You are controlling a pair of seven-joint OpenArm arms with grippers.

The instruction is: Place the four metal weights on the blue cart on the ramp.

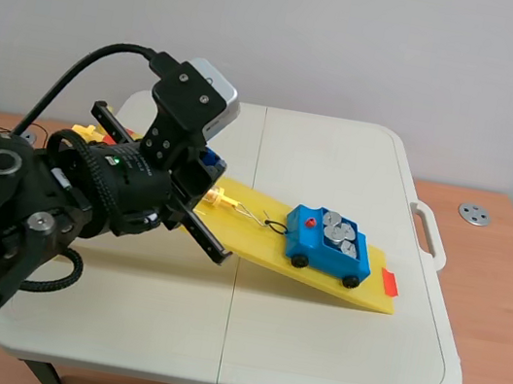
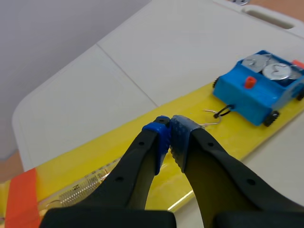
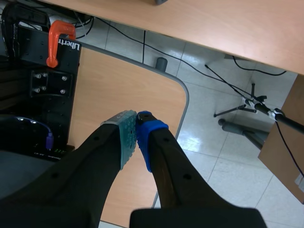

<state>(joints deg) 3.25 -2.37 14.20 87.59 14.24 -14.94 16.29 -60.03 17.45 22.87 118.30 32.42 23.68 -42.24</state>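
1. At left gripper (image 2: 169, 133): fingers closed together, blue dotted pads meeting, nothing between them.
2. Just ahead of those pads: thin wire hook (image 2: 212, 118), lying over yellow ramp (image 2: 118, 156), far end caught in black loop (image 2: 224, 111) at cart's front.
3. Under and behind same gripper: clear spring tube (image 2: 85, 185) lying along ramp, orange tape (image 2: 19, 194) across ramp at that end.
4. Farther along ramp: blue cart (image 2: 256, 92), upright on small black wheels, red knob (image 2: 248, 82) on front deck, well apart from gripper.
5. Inside cart's open bed: metal weights (image 2: 268, 66), flat silver discs, overlapping one another. Looks like four in scene view, count unsure because of overlap.
6. From scene view: left arm (image 1: 89, 194) low over near-left part of white table (image 1: 309, 349), reaching over ramp's left end. Cart near ramp's right end, just short of orange tag (image 1: 389, 283) at ramp's tip.
7. Past table's right edge: brown wood surface with small grey disc (image 1: 475, 214) lying flat on it.
8. At right gripper (image 3: 137, 124): also closed, one grey-green pad and one blue pad touching, empty.
9. Below right gripper: wood panel (image 3: 128, 90) with rounded corner, tiled floor (image 3: 213, 156) beside it, orange clamp (image 3: 57, 40) on black plate off to one side. Nowhere near cart or ramp.
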